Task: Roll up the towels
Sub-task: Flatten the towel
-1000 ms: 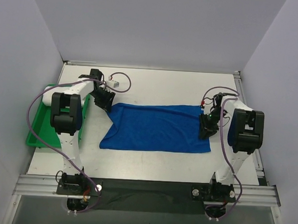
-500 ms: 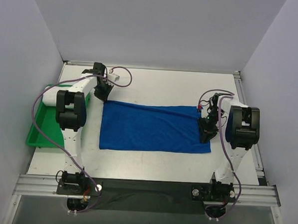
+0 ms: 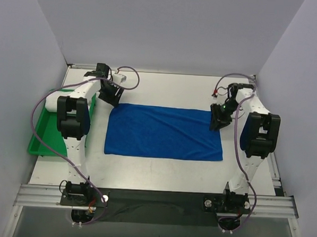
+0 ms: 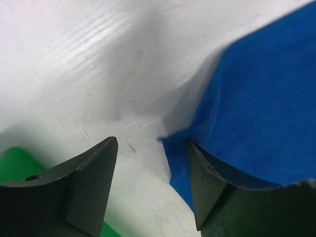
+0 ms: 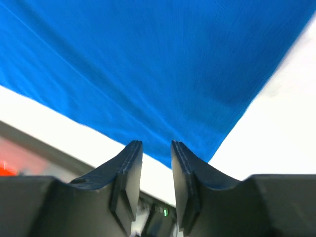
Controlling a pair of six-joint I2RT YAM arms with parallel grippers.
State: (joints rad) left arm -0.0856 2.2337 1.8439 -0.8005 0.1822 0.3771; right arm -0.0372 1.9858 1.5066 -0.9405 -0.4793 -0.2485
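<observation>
Near edge: both arm bases are bolted on the rail (image 3: 154, 200). A strip of bare tabletop (image 3: 161, 169) lies between the rail and the cloth.

Blue towel (image 3: 163, 132): mid tabletop, flat and fully spread, long side running left-right. No fold and no rolled edge on any side that I can see. Surface looks smooth and the edges are fairly straight. My read is that spreading is about done and the rolling itself is all still to do. The task says towels, plural, and a rolled white one also shows, in the green tray.

Left gripper (image 3: 110, 96): at the towel's far-left corner. In the wrist view the jaws are well apart with nothing clamped. The corner tip lies on the tabletop under the gap, nearer the right finger.

Right gripper (image 3: 218, 119): over the far-right corner. In the wrist view the jaws are only narrowly parted and the towel shows through the gap. Nothing is visibly pinched, so I'd call it not gripping.

Around:
- Green tray (image 3: 39, 141) is at the left edge of the tabletop, partly under the left arm and apart from the towel. Not in the roll path.
- Left arm's cable loop (image 3: 129, 80) sits just beyond the far-left corner. It's a possible snag if that arm sweeps back.
- Nothing lies on the towel itself.
- The walls (image 3: 163, 28) close in left, right and far. The side walls are near the arms, so there's limited room to swing elbows outward.
</observation>
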